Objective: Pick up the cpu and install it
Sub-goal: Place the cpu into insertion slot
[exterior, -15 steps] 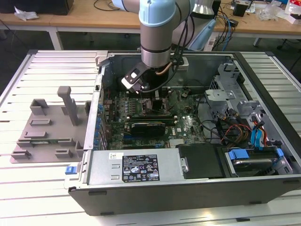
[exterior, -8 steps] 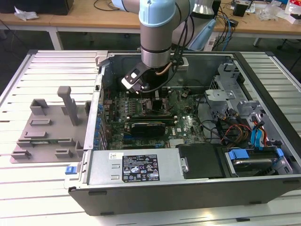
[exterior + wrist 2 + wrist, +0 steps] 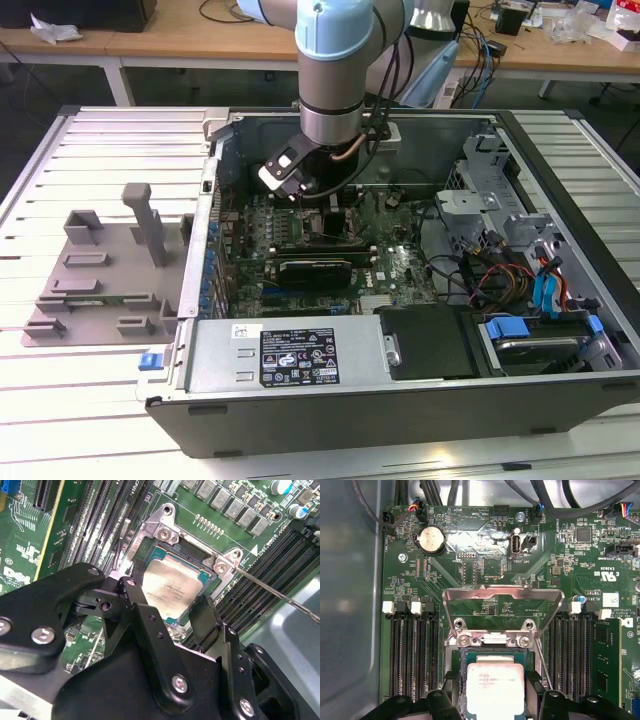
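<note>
Gripper [image 3: 169,597] low over cpu [image 3: 495,687]; opening, not clamped. Cpu lies flat inside socket frame [image 3: 164,530], directly beneath gripper. Judgement: chip light, rigid, thin; metal top slick, contacts likely delicate. Best held by opposite side edges, kept level.

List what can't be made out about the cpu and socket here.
First wrist view: one edge of the cpu runs off the picture.
Second wrist view: the gripper covers the cpu's near side, so seating in the socket can't be confirmed.
Second wrist view: the thin lever runs off the picture's edge, so its end is unseen.
Exterior view: the arm blocks the cpu and socket.
</note>
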Controlling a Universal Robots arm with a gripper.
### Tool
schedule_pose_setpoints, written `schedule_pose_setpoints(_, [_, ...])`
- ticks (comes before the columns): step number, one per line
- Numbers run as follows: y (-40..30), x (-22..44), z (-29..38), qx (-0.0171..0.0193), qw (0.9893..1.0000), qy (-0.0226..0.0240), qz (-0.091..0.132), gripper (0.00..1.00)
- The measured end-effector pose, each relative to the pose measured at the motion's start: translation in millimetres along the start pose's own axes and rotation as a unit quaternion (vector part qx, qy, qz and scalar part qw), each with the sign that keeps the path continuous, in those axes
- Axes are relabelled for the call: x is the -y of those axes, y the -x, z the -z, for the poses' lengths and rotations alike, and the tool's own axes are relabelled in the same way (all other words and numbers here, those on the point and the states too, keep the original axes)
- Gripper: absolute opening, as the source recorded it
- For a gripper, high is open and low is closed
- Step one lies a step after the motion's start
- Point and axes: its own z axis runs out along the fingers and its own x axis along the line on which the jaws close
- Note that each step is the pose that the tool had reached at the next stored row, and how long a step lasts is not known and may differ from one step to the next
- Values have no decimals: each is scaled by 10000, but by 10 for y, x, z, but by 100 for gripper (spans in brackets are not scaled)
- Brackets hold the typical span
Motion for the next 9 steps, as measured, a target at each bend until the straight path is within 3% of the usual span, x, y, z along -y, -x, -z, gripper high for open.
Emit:
schedule_pose_setpoints(5, [0,-32,3,-1,10000,1,0,62])
schedule_pose_setpoints(9, [-1,-36,80,-2,10000,1,0,62])
